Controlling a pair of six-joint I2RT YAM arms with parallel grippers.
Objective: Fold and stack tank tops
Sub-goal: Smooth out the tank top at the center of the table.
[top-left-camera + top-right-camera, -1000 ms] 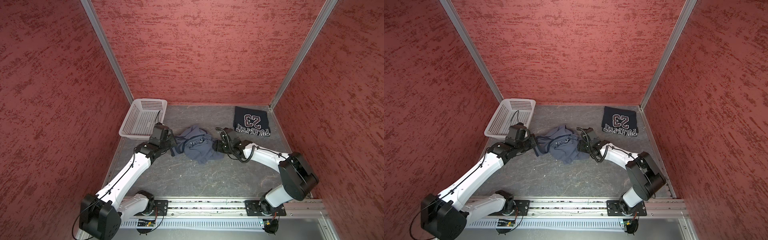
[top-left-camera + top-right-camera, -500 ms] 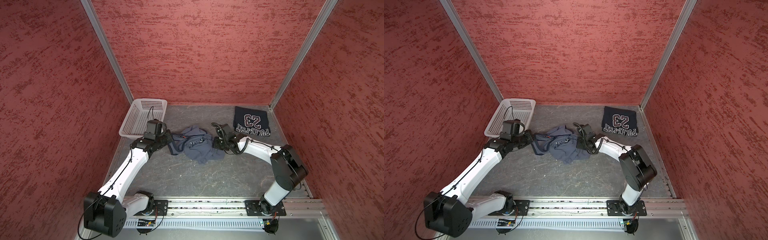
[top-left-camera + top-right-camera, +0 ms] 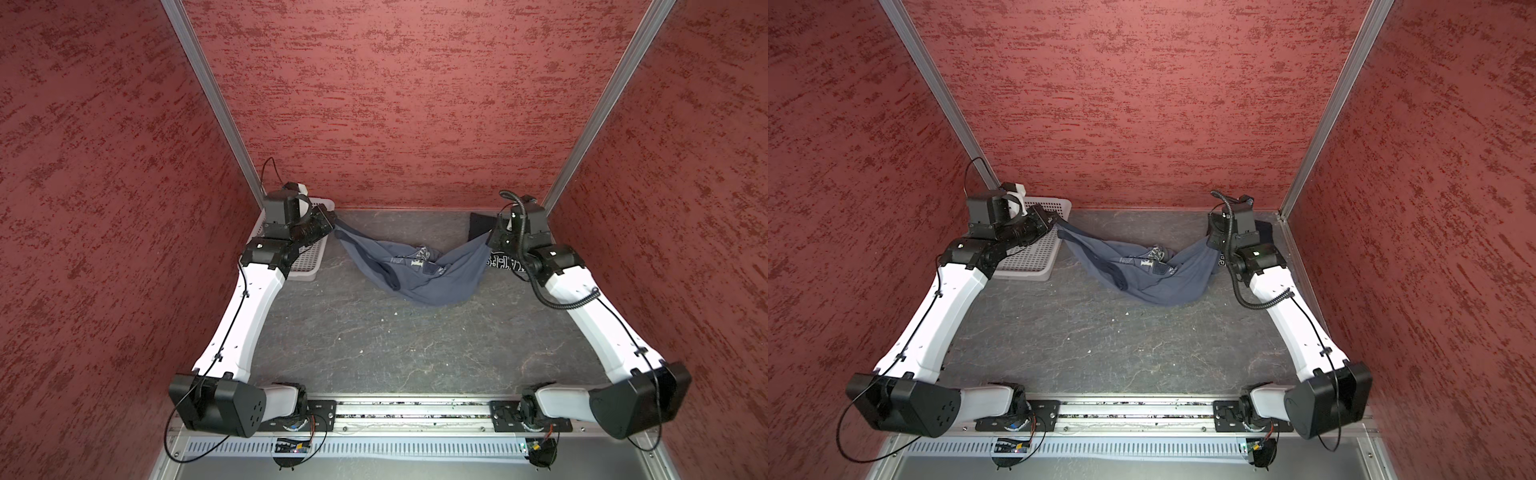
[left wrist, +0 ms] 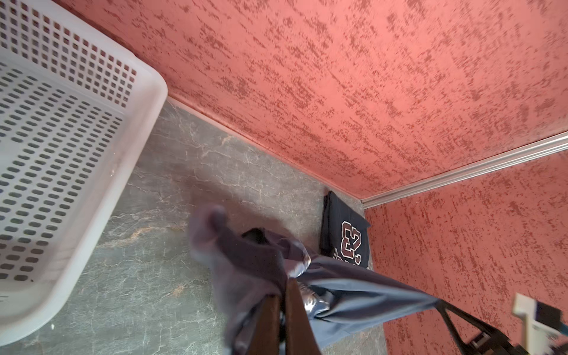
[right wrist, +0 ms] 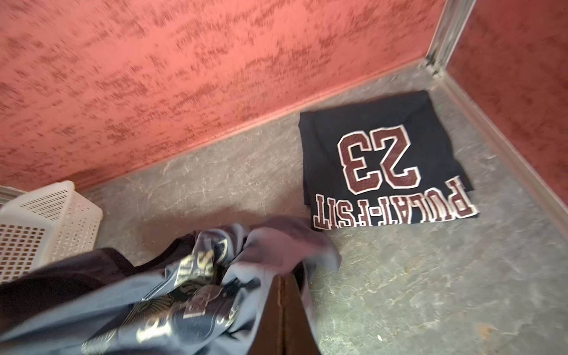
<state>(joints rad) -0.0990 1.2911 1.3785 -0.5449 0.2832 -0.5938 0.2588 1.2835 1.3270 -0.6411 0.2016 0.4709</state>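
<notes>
In both top views left pincer (image 3: 333, 219), right pincer (image 3: 489, 242) pinch sagging slate top (image 3: 436, 282).

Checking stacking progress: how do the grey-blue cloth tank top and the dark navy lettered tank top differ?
The dark navy lettered tank top lies folded flat on the table; the grey-blue cloth tank top hangs bunched, unfolded. The navy one is untouched; the left gripper and right gripper pinch the grey-blue one. Both carry print.
</notes>
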